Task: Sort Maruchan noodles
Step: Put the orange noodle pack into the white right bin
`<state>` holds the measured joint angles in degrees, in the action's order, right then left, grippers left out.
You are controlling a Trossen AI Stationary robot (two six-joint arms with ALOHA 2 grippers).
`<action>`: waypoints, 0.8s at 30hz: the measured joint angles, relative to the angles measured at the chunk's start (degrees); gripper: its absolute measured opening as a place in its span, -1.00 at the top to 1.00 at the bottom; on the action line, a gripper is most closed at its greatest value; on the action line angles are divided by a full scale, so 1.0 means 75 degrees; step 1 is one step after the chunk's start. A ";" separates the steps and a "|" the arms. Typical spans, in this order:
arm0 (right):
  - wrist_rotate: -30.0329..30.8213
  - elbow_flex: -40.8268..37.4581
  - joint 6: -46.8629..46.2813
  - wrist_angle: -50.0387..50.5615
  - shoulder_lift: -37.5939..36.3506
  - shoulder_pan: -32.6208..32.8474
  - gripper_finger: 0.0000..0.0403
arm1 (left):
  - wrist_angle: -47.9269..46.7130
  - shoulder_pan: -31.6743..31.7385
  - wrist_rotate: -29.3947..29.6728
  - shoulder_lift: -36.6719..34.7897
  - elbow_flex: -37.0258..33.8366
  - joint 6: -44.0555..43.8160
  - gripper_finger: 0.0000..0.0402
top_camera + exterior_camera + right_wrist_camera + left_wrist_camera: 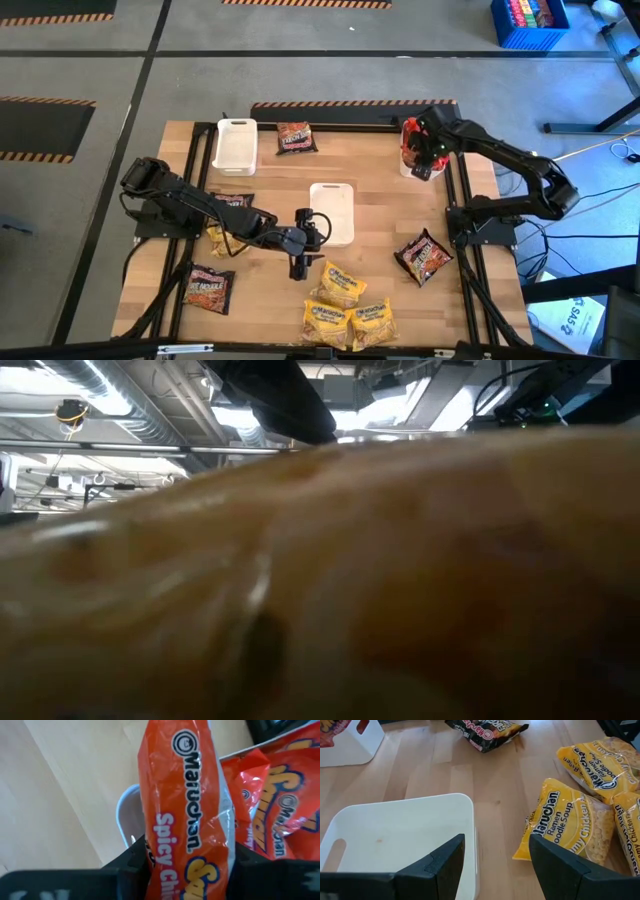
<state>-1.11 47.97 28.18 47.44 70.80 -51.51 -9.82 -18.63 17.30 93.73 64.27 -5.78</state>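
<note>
Maruchan noodle packets lie about the wooden table. Three yellow ones (335, 285) sit at the near edge, and dark ones lie at the far side (295, 137), near right (425, 255) and near left (208, 290). My left gripper (495, 865) hovers open beside the near end of the middle white tray (395, 835), with a yellow packet (560, 825) just off to one side. My right gripper (192, 865) is shut on a red packet (185, 795) over the far-right white tray (125, 810), which holds more red packets (270, 795). My right gripper pinches the red packet between its two fingers, across its width at the end nearest the wrist (165, 855). The fingers point steeply down from above. The packet hangs lengthwise below them over the tray's rim; whether its lower end touches the tray I cannot tell.
A third white tray (236, 143) stands at the far left. Another dark packet (232, 201) and a yellow one (215, 238) lie under my left arm. The low view is blocked by a blurred orange-yellow surface (350, 580) right at the lens.
</note>
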 joint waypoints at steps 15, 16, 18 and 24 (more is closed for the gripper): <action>0.0187 -0.0385 0.0089 -0.0462 0.0503 0.0016 0.38 | 0.0002 0.0003 -0.0003 0.0000 -0.0003 0.0052 -0.08; 0.0251 -0.0387 0.0081 -0.0469 0.0505 0.0023 0.38 | 0.0002 0.0003 -0.0003 0.0000 -0.0003 0.0052 -0.08; 0.0286 -0.0400 0.0079 -0.0492 0.0506 0.0023 0.34 | 0.0003 0.0003 -0.0003 0.0000 -0.0003 0.0052 -0.08; 0.0535 -0.0435 0.0049 -0.0530 0.0546 0.0020 0.03 | 0.0002 0.0003 -0.0006 0.0000 -0.0003 0.0052 -0.08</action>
<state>2.90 44.71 28.55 43.46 74.89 -51.35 -9.80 -18.61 17.26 93.73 64.25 -5.39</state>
